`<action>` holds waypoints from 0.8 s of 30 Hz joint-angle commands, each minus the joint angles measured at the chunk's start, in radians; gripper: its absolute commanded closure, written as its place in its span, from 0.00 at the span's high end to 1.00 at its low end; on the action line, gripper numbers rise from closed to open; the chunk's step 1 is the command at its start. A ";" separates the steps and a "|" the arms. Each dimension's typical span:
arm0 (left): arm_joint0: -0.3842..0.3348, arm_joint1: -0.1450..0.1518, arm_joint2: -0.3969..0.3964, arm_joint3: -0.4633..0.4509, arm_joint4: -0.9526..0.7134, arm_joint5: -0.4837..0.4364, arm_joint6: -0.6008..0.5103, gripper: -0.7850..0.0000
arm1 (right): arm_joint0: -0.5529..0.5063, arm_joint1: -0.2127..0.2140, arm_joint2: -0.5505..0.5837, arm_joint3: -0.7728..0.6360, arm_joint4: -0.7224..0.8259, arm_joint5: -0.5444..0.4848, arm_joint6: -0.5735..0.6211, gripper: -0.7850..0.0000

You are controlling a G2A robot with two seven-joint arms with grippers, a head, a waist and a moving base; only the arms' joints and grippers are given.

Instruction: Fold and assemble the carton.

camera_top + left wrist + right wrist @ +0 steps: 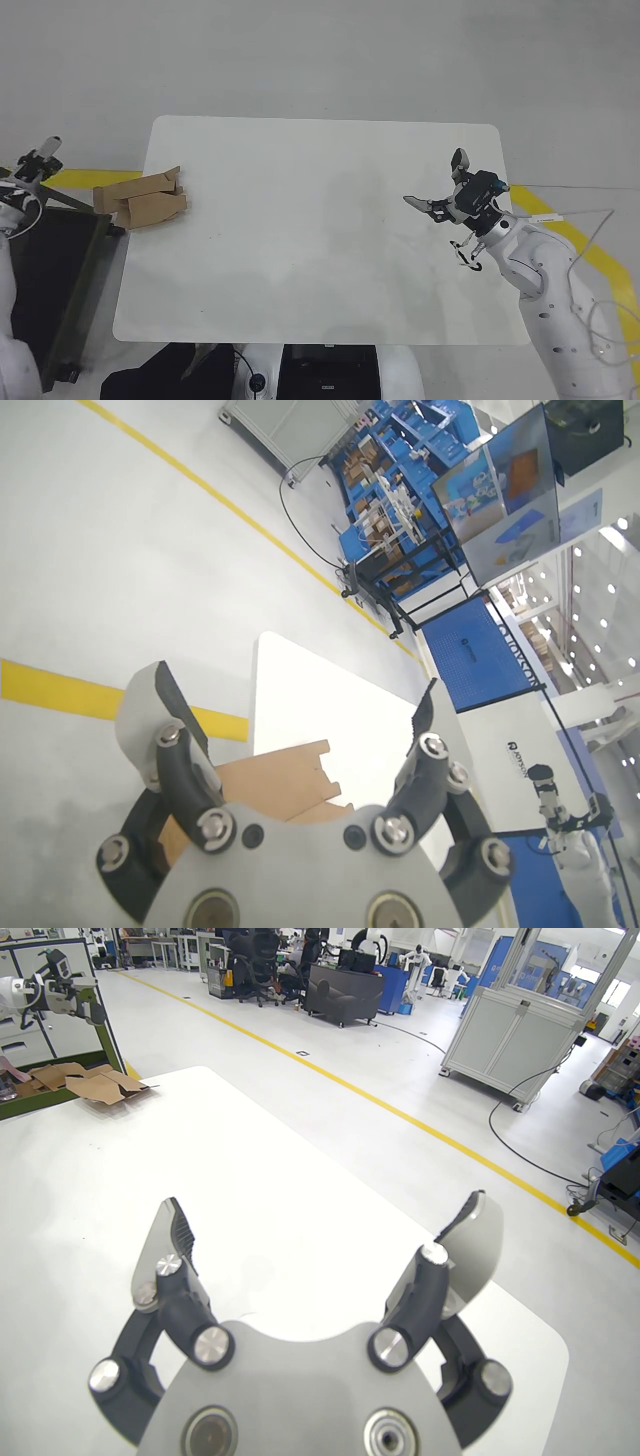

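The right gripper [434, 178] [325, 1208] hung with its jaws spread wide, dark ribbed pads facing each other across the gap. Behind the jaws, the white right arm [545, 290] ran back in a bend. The left gripper [296, 680] [38, 152] also held its jaws well apart. It stood far ahead of the right jaws [82, 998]. It looked tilted up and away from its arm, though it was too small there to be sure.
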 commanded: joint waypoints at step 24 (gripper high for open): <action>-0.111 -0.017 0.128 0.314 0.175 0.109 0.038 1.00 | 0.000 0.000 0.000 0.000 0.000 0.000 0.000 1.00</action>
